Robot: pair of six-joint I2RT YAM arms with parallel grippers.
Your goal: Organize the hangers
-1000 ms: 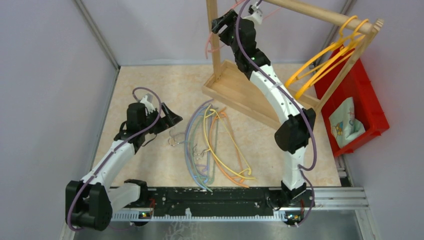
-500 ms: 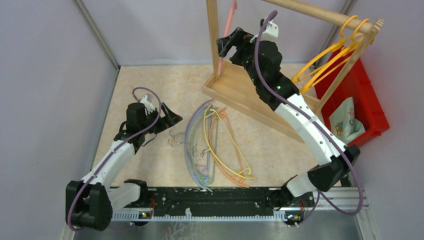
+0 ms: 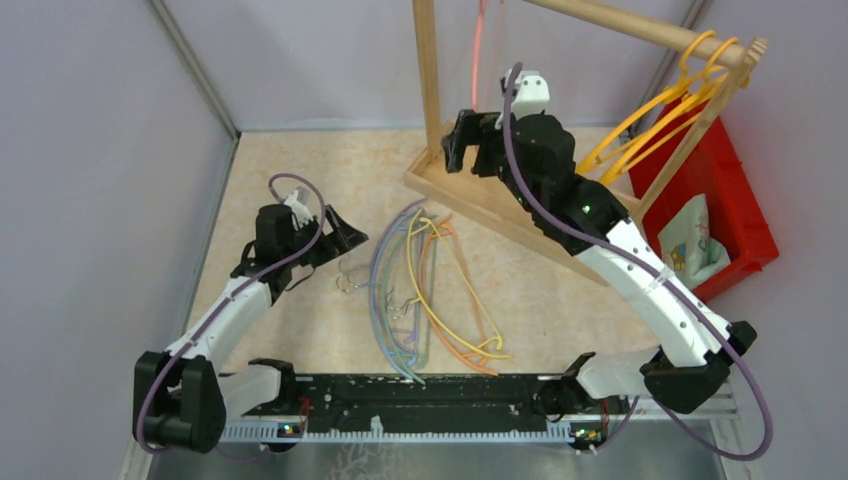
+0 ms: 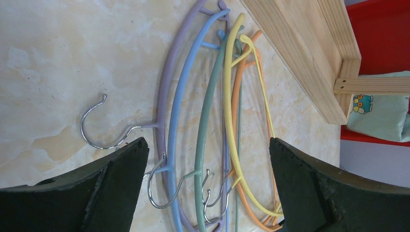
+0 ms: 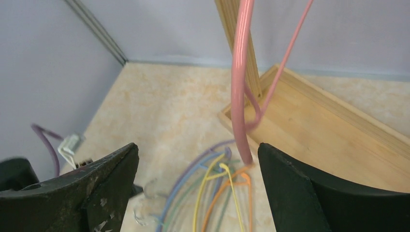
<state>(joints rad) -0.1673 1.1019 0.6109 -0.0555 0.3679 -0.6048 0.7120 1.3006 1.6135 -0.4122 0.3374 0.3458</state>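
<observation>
A pile of hangers (image 3: pixel 420 290) lies on the table: purple (image 4: pixel 164 96), blue (image 4: pixel 181 87), green (image 4: pixel 208 96), yellow (image 4: pixel 227 96) and orange (image 4: pixel 235 96), with their metal hooks toward my left gripper. My left gripper (image 3: pixel 345 238) is open and empty, just left of the pile, and in its wrist view (image 4: pixel 208 183) the hooks lie between its jaws. A pink hanger (image 3: pixel 478 50) hangs beside the rack post; its top is out of view. My right gripper (image 3: pixel 462 140) is open and empty below it, clear of the pink hanger (image 5: pixel 238 72). Yellow hangers (image 3: pixel 650 120) hang on the rod's right end.
The wooden rack has a base tray (image 3: pixel 490 195), an upright post (image 3: pixel 428 70) and a top rod (image 3: pixel 640 25). A red bin (image 3: pixel 735 200) holding a printed cloth (image 3: pixel 690 245) stands at the right. Grey walls close in the left and back sides.
My right gripper has moved away from the top of the rack without the pink hanger, which now hangs by the post. The left arm has barely moved.
</observation>
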